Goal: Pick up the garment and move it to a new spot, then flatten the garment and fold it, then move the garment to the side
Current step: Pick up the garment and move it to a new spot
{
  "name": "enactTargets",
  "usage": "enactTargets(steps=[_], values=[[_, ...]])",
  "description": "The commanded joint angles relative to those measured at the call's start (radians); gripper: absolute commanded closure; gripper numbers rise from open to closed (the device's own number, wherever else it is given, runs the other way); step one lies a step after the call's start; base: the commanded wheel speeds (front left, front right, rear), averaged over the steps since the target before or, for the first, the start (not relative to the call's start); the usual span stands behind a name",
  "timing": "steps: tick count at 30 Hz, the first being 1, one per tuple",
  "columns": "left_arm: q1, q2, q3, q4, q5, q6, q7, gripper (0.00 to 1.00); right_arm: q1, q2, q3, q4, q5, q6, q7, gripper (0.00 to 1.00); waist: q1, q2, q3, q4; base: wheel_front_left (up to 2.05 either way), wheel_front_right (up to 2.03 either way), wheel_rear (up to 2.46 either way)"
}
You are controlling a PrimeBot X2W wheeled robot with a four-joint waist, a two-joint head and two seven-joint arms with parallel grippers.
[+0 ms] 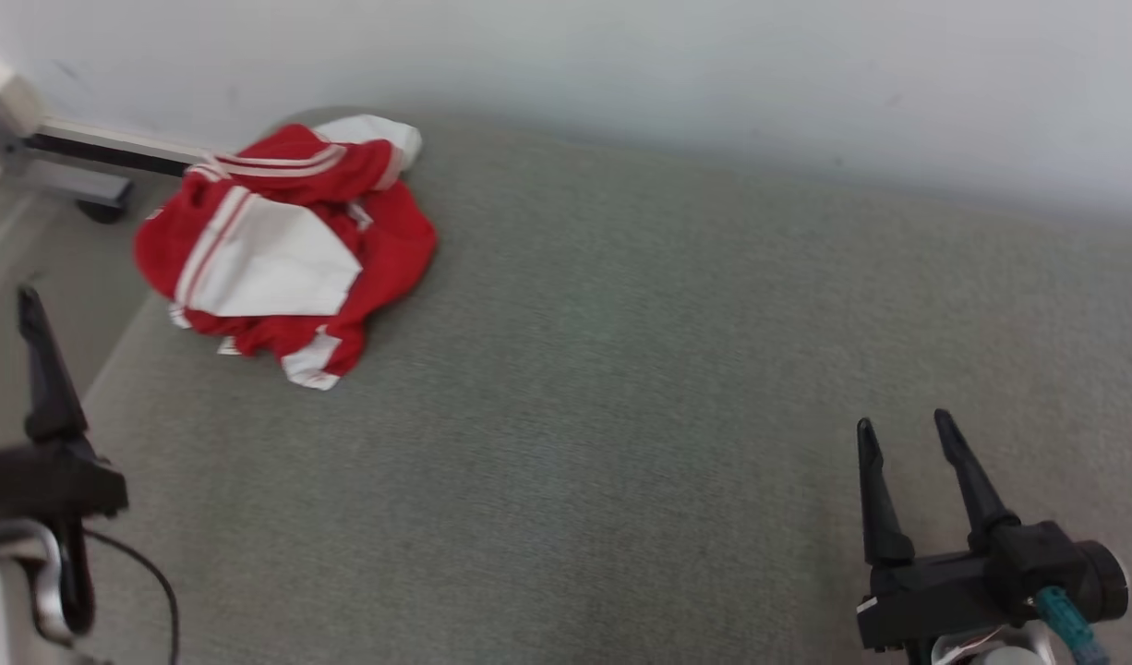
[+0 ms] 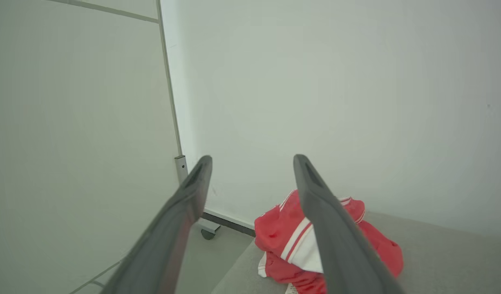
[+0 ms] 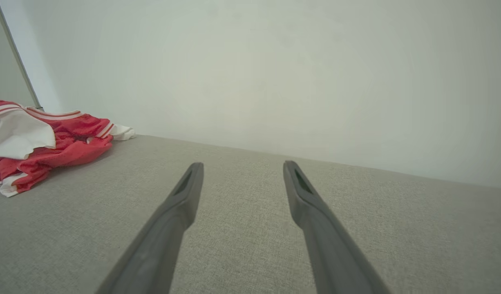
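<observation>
Step in hand, by my judgement: the first one, the pick-up, with no grasp made yet. The garment (image 1: 280, 249), red with white panels and stripes, lies crumpled in a heap on the counter (image 1: 621, 416), at the counter's far left corner close to the wall, with some of it at or over the counter's left edge. Neither claw touches it. The left claw (image 2: 253, 159) is spread wide with nothing between its fingers. In the head view it stands past the counter's left edge, near side, above the floor. Its wrist view looks mostly at the wall, with the garment low in the frame and partly hidden behind one finger, so I judge the claw to be held high and aimed over the heap, not down at it. The right claw (image 1: 903, 422) is also parted and empty. It sits low over the counter's near right part, fingers pointing toward the far edge and well apart from the garment, which its wrist view shows at the counter's far left. What the next move calls for, as I read it:

- Bring the left claw in over the counter's far left corner.
- Tilt it down onto the heap.
- Close it on a raised fold, not a flat layer, so that the cloth lifts as one piece.

The bare middle of the counter offers room for the new spot. The right claw would have to cross most of the counter to assist. Caution: a wheeled frame foot (image 1: 100, 211) stands just beyond the counter's far left corner, so I would keep the left arm's approach clear of it.
</observation>
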Motion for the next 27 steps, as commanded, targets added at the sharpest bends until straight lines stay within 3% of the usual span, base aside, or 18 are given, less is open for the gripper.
enactTargets(steps=[1, 14, 27], values=[[-0.047, 0.025, 0.013, 0.017, -0.02, -0.004, 0.006, 0.0, -0.019, -0.002, -0.003, -0.011, -0.003, -0.002, -0.001, 0.0, -0.0001, -0.0001, 0.121, -0.129, 0.0, 0.0, 0.0], [-0.311, 0.169, 0.057, 0.147, -0.089, -0.011, 0.115, 0.0, -0.086, -0.001, -0.033, -0.092, -0.005, -0.002, -0.001, 0.0, -0.0001, -0.0001, 0.299, -0.291, 0.0, 0.0, 0.0], [-0.437, 0.27, 0.044, 0.417, -0.089, 0.021, 0.309, 0.0, -0.104, 0.004, -0.034, -0.128, -0.013, -0.002, -0.001, 0.0, -0.0001, -0.0001, 0.336, -0.327, 0.0, 0.0, 0.0]])
